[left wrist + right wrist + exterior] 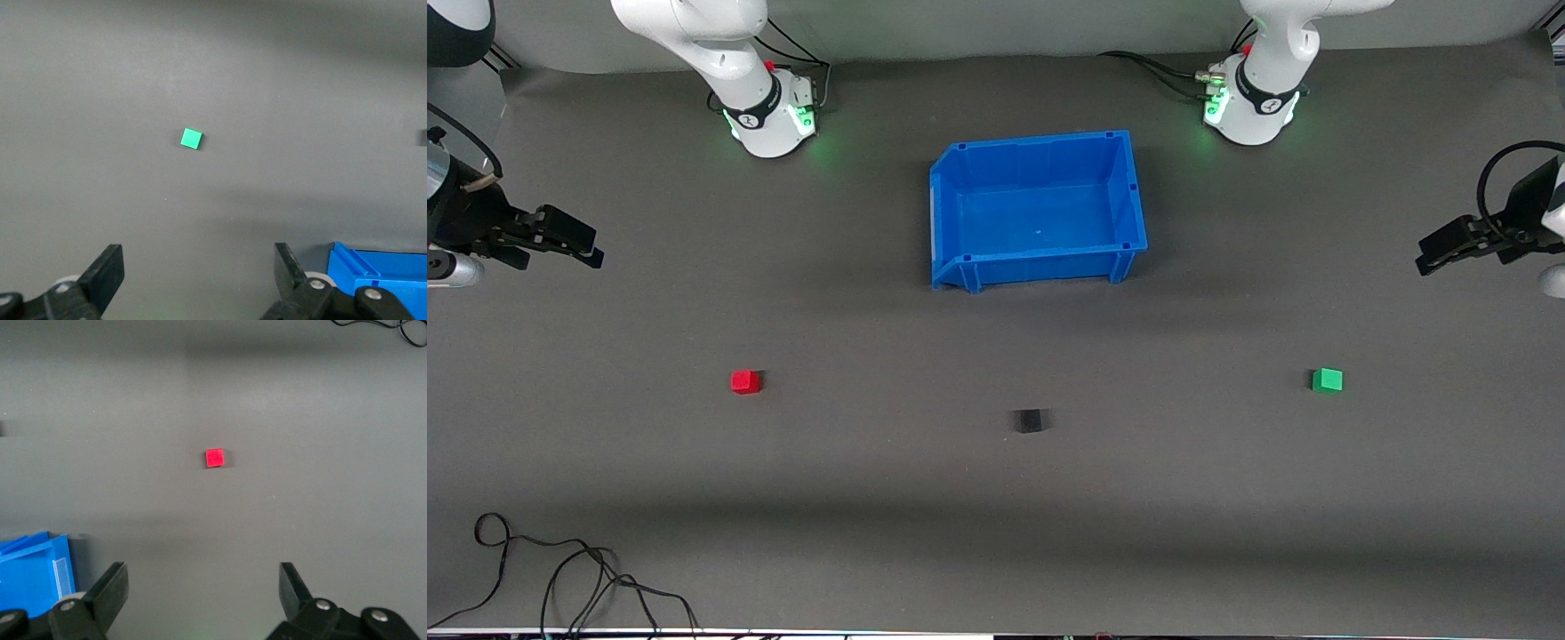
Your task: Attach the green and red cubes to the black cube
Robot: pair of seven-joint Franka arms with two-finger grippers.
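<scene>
Front view has both grippers parked up in the air with fingers spread wide, nothing in them. Left gripper [1436, 253] hangs over bare mat at the left arm's end of the table, right gripper [583, 249] over the right arm's end. Green cube [1328, 380] sits on the mat toward the left arm's end, red cube [745, 382] toward the right arm's. Black cube [1029, 420] lies between them, slightly nearer the camera, well apart from both. Blue bin [960, 267] sits farther back, mid-table.
</scene>
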